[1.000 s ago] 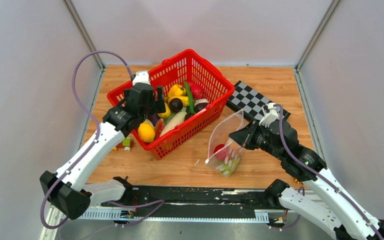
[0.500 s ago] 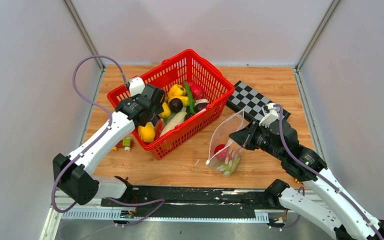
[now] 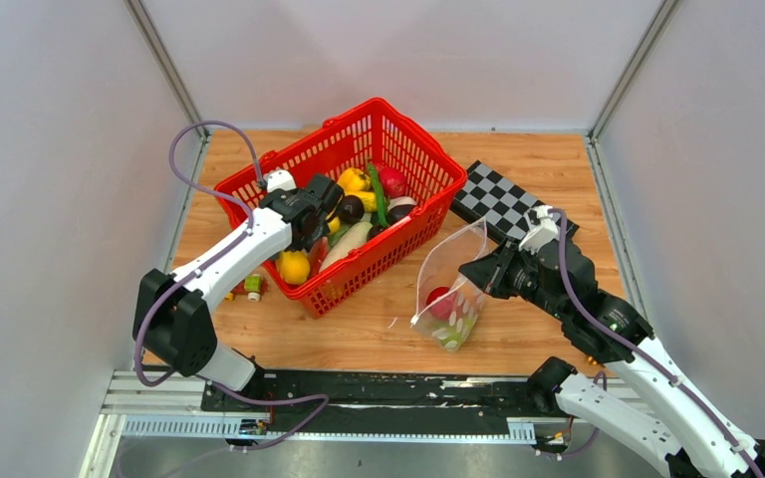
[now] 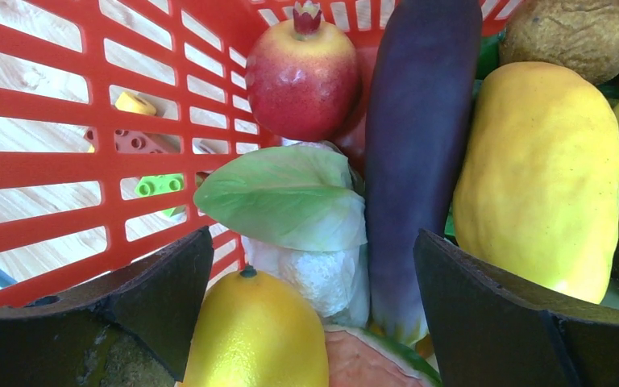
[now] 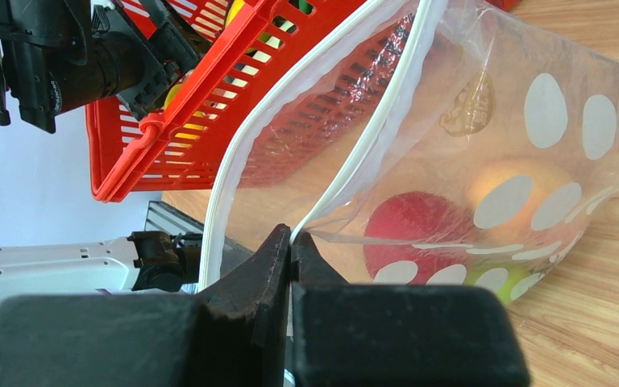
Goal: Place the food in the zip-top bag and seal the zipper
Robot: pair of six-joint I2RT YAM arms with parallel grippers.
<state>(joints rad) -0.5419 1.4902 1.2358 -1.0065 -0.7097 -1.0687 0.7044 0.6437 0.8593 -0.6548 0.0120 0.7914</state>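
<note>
Glossy clear plastic zip-top bag (image 5: 483,72), red plastic basket (image 3: 398,134), matt wood-grain table (image 3: 359,334), smooth satin-finish toy food (image 4: 540,177)

The black left gripper (image 3: 329,206), jaws wide, moves from the near-left rim of the red plastic mesh basket (image 3: 413,149) to inside it, low over the toy fruits and vegetables (image 3: 357,182). Its elbow swings right; the purple cable loop (image 3: 204,125) follows.

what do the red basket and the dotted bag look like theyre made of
The red basket: probably rigid moulded plastic, glossy; an even lattice of slots with a thick rim. The zip-top bag: thin, soft clear plastic film, shiny and creased, white dots printed on; food shows through. Its zipper: seemingly a thicker whitish plastic strip.
</note>
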